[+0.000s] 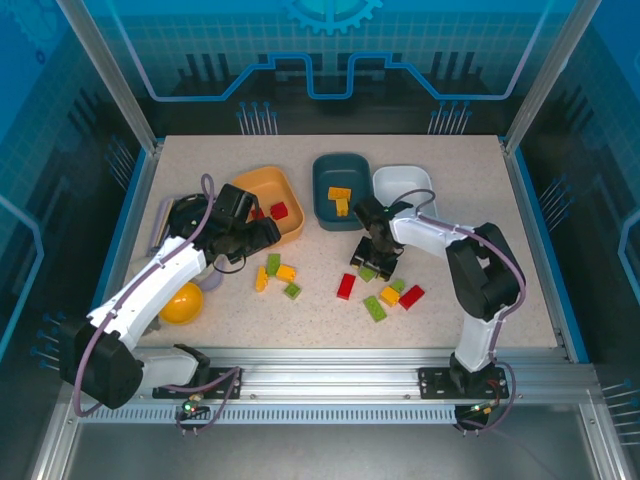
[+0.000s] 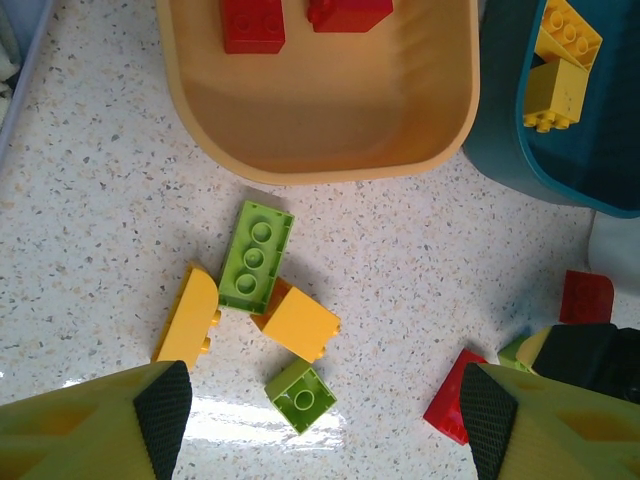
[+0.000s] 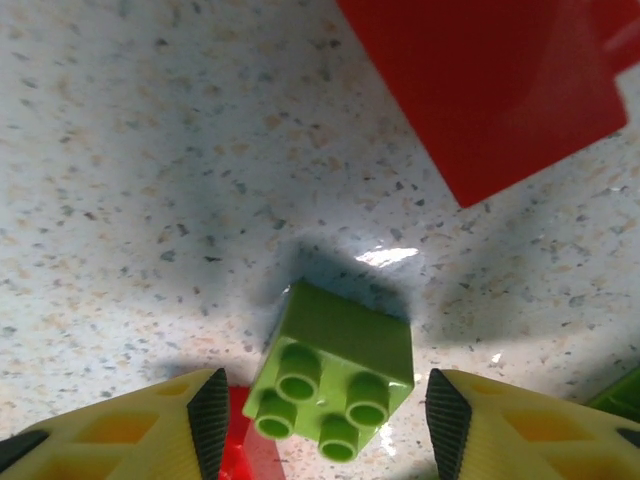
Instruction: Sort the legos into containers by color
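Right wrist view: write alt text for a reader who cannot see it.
A green four-stud brick sits on a speckled table between the open, black-padded yellow fingers of the right gripper, neither touching it. Part of a red brick lies at the upper right.

High overhead view of whole table [image 1: 470,185]; left wrist view tilted down, right one almost straight down and nearest.

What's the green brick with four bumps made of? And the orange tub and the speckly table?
The green brick looks like hard plastic: crisp moulded studs, even colour, soft sheen. The orange tub seems plastic too: thin rounded wall, satin look. The table looks like speckled stone or a laminate copying it, glossy where light glares; I can't tell which.
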{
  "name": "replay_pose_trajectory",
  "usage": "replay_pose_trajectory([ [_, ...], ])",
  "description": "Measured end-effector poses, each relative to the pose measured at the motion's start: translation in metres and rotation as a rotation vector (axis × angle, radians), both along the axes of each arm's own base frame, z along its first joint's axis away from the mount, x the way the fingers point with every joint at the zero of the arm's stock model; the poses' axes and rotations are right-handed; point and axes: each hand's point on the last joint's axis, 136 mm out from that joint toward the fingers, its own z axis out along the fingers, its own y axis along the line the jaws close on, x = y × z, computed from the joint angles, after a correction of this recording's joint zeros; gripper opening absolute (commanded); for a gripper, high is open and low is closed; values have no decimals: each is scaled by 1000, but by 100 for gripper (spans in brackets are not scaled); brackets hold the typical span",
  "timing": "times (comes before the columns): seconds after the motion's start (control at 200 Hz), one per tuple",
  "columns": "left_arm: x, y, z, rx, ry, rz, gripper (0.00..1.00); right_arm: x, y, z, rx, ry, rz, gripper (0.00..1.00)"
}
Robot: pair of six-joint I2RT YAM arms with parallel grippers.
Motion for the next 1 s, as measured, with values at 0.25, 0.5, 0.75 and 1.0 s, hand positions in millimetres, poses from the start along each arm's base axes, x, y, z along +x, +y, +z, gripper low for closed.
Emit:
replay_pose_trajectory([
  [0.25,1,-3,1,-10,-5,-7,75,-1,0,-5,-6,18,-46,35],
  [0.5,4,-9,8,-44,-32,-22,75,0,1,-1,-9,5,-37,24],
  [0.75,23,-59,46,-318,-143,-127,75,27,-3,70,-7,-198,54,21],
  [1.0,55,-96,79,-464,-179,-177,75,81,-63,126,-64,-383,44,20],
])
